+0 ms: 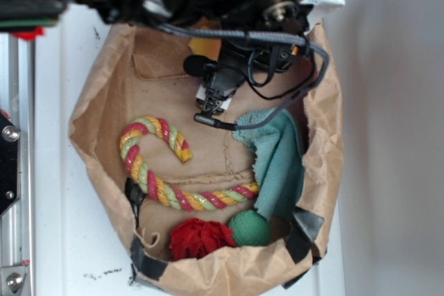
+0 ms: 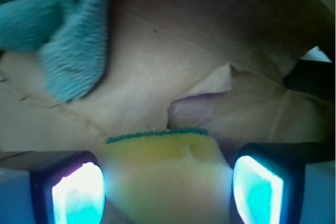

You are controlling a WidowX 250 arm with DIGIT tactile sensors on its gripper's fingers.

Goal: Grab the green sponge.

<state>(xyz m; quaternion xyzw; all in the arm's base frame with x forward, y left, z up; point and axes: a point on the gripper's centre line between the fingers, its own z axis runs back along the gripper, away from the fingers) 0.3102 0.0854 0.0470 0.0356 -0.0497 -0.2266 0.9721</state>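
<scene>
The green sponge [image 2: 168,156] is yellow foam with a thin dark green layer along its far edge. In the wrist view it fills the gap between my two fingers, and both lit pads [image 2: 79,192] press its sides. My gripper [image 2: 168,179] is shut on it over the brown paper floor. In the exterior view only a yellow-orange patch of the sponge [image 1: 205,47] shows at the back of the bag. The rest is hidden under the black arm and my gripper [image 1: 206,60].
I am inside a brown paper bag [image 1: 97,109] with raised, crumpled walls. A teal cloth [image 1: 277,157] lies right of the gripper. A striped rope toy [image 1: 159,171], a red fabric ball [image 1: 201,237] and a green ball [image 1: 250,228] lie toward the front. A grey cable [image 1: 277,112] loops beside the arm.
</scene>
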